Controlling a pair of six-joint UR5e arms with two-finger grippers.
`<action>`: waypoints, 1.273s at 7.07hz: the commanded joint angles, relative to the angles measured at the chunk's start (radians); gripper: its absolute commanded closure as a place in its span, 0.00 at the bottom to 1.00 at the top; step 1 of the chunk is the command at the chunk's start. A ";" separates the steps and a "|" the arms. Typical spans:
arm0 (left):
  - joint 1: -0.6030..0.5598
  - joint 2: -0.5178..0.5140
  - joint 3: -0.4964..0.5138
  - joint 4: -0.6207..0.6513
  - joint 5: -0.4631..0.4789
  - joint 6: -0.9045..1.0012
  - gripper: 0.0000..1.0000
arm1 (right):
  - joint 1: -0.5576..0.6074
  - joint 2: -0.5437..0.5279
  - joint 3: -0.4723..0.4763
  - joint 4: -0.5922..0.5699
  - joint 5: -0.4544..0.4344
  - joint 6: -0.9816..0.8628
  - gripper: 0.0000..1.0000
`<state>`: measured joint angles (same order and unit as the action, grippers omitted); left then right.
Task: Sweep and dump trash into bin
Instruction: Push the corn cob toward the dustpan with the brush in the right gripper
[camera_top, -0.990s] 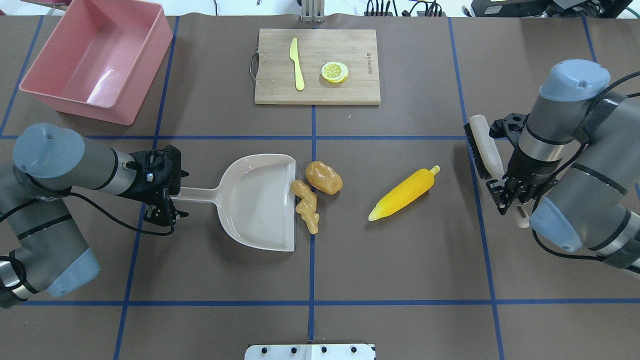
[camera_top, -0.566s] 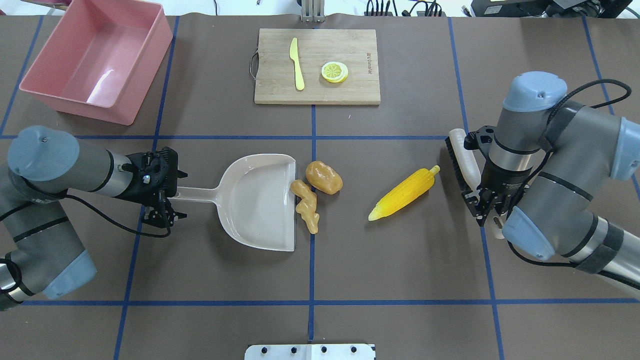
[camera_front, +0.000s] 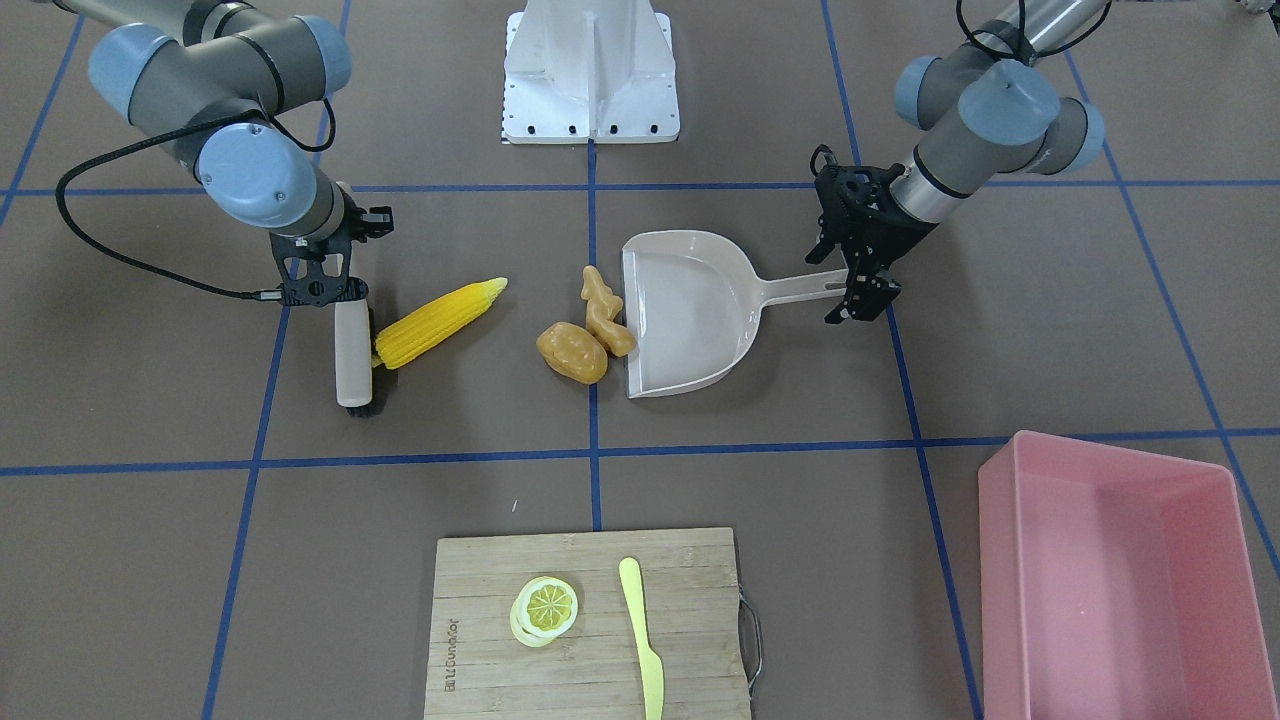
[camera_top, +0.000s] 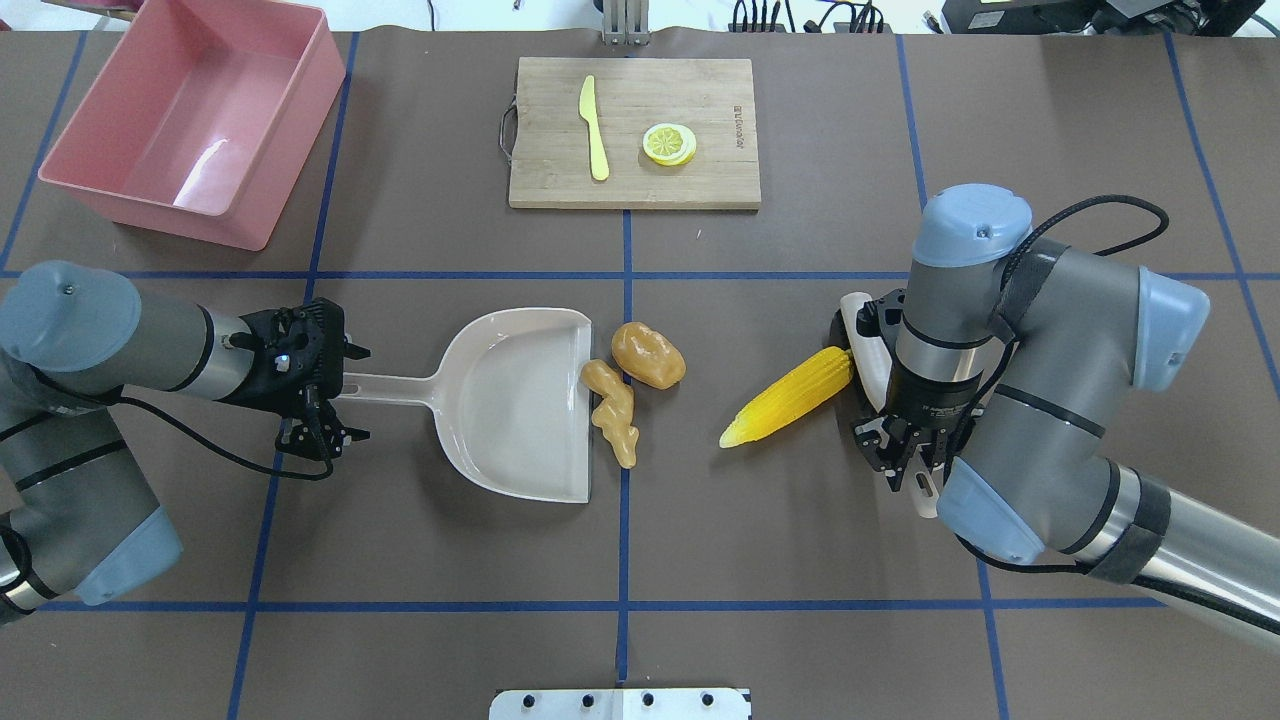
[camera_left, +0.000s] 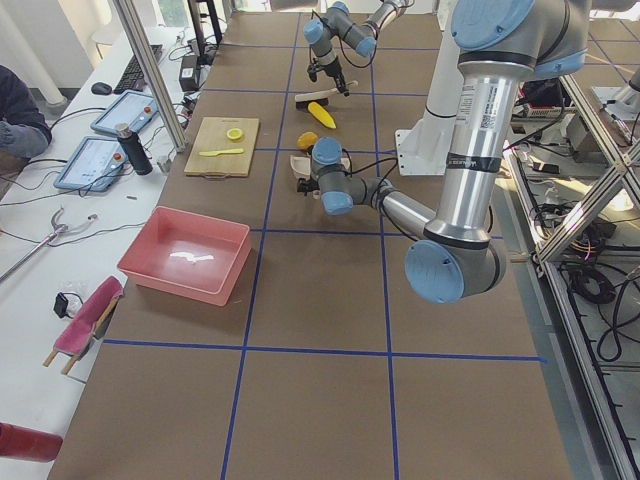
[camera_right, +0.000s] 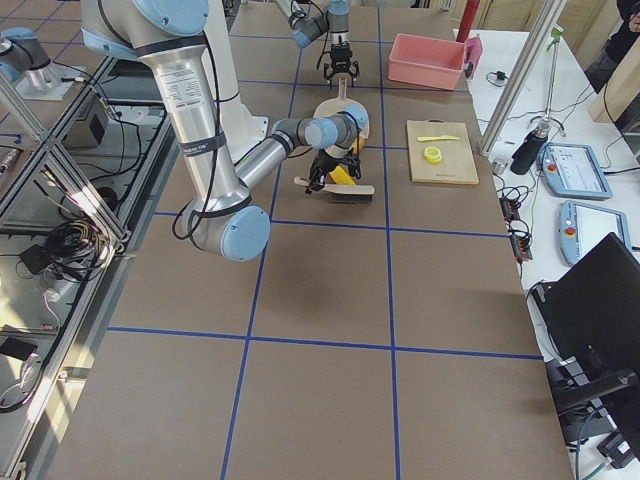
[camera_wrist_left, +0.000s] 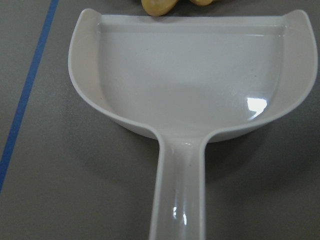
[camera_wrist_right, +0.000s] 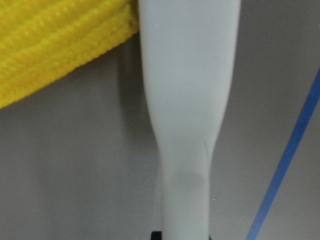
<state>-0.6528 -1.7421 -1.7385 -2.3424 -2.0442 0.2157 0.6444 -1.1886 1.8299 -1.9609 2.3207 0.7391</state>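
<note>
The brush (camera_front: 352, 350), clamped in the right gripper (camera_front: 322, 285), is now being pushed left against the corn (camera_top: 790, 395), which is being nudged toward the dustpan (camera_top: 510, 400) near the open left gripper (camera_front: 862, 290); potato (camera_top: 648, 355) and ginger (camera_top: 612, 405) are waiting at its lip, the bin (camera_top: 290, 160) far-left.

Bright, even light falls from overhead on the counter (camera_top: 800, 550), leaving only soft, short shadows beside things. A white glare patch sits on the floor of the bin (camera_top: 300, 130), and another on the glossy dustpan (camera_wrist_left: 190, 85). The fixed views are sharp; the right wrist view is very close and soft, with corn (camera_wrist_right: 55, 45) and brush handle (camera_wrist_right: 187, 100) slightly blurred.
</note>
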 joint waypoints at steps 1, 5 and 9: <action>0.004 -0.002 0.005 -0.008 0.001 -0.004 0.03 | -0.006 0.067 -0.032 0.013 0.008 0.054 1.00; 0.002 0.003 0.007 -0.011 -0.001 -0.004 0.03 | -0.003 0.200 -0.185 0.195 0.019 0.225 1.00; 0.004 0.003 0.008 -0.012 -0.001 -0.022 0.03 | -0.003 0.296 -0.268 0.368 0.042 0.408 1.00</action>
<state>-0.6489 -1.7395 -1.7308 -2.3534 -2.0448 0.1982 0.6413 -0.9191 1.5968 -1.6772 2.3543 1.0684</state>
